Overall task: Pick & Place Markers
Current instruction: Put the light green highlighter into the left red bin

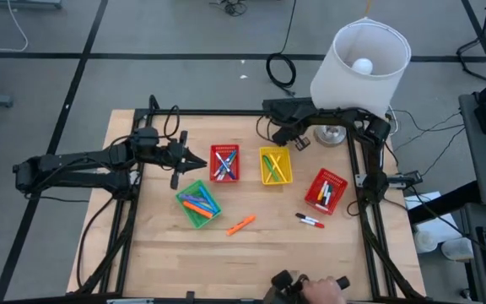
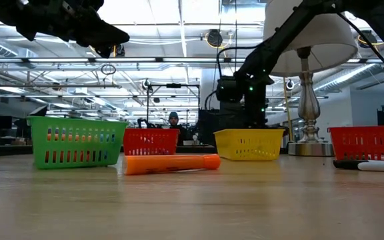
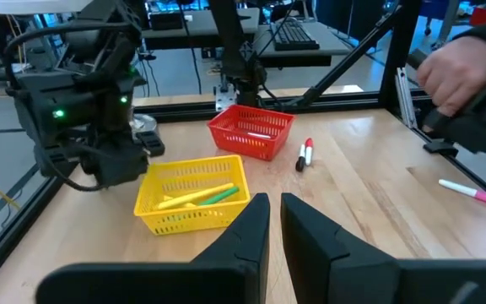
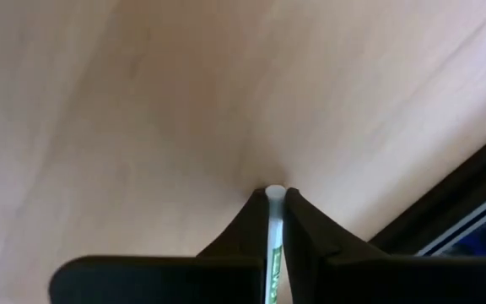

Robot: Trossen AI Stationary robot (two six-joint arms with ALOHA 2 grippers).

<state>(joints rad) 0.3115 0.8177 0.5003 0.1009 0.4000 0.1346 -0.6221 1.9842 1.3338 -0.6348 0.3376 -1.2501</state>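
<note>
Presently, the right gripper [image 4: 275, 221] was found clenched on a thin marker [image 4: 274, 241], white-tipped with green print, held upright between the fingers just above bare wood; in the high view this gripper [image 1: 300, 141] was placed at the far side of the table [image 1: 167, 262], just beyond the yellow basket [image 1: 275, 165]. The left gripper [image 3: 274, 221] was recorded with fingers nearly together and nothing between them, raised over the table's left part [image 1: 194, 160], just left of the middle red basket [image 1: 224, 163].

Markers were listed as follows:
- several blue and white ones in the middle red basket;
- yellow and green ones [image 3: 199, 197] in the yellow basket;
- orange and blue ones in the green basket [image 1: 198, 203];
- a few in the right red basket [image 1: 326, 192];
- one orange marker [image 1: 240, 225] loose on the wood, near the green basket;
- one red-capped and one black-capped marker [image 1: 310, 221] loose, just in front of the right red basket;
- one pink-capped marker [image 3: 474, 192] loose near the table's front edge.

A lamp [image 1: 361, 63] was noted at the far right corner. A person's hand [image 3: 452, 69] was seen at the front edge, on a dark device.
</note>
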